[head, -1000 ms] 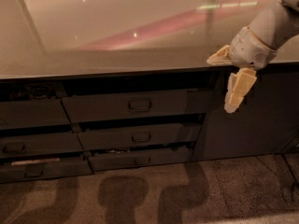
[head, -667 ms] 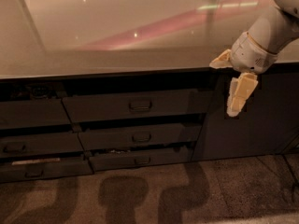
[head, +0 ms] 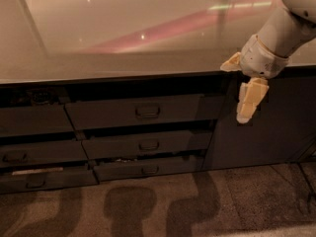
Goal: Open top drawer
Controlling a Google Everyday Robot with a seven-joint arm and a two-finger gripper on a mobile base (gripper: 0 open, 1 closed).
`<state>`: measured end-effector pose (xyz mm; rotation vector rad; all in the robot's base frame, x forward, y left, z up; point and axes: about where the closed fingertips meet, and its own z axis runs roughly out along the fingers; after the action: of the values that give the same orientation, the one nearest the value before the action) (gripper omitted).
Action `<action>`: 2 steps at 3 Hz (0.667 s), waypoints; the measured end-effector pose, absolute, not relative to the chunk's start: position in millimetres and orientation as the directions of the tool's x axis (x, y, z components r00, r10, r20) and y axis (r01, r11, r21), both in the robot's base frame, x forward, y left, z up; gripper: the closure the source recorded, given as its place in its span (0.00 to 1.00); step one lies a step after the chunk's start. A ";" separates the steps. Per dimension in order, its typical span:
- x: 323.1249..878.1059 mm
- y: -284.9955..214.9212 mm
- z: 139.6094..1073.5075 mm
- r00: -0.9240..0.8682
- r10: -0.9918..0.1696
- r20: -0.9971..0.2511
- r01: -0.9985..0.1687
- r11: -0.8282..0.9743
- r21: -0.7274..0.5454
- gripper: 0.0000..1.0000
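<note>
The top drawer (head: 113,113) is the widest dark grey front under the counter, with a small bar handle (head: 147,111) at its centre. A dark gap shows above it and it sits close to flush with the cabinet. My gripper (head: 233,94) hangs to the right of the drawer, at the counter's front edge and in front of the plain grey panel. It is open: one cream finger (head: 230,63) points left and the other finger (head: 249,98) points down. Nothing is held, and the gripper is well right of the handle, not touching the drawer.
Two shorter drawer fronts (head: 143,145) (head: 148,169) lie below the top one, and more drawers (head: 29,157) stack at the left. A plain grey door (head: 276,127) is at the right. The glossy countertop (head: 123,38) overhangs above, with carpet (head: 163,206) below.
The gripper has drifted slightly downward, staying at the counter's right end. The drawers have not moved.
</note>
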<state>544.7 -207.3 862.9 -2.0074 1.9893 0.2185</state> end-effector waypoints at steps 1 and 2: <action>567.7 -227.8 822.6 -0.003 -0.971 -0.240 -0.995 0.026 -0.093 0.00; 589.4 -253.4 766.2 -0.032 -0.976 -0.217 -0.999 0.039 -0.025 0.00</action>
<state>589.4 -253.4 766.2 -2.0553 2.1305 0.1981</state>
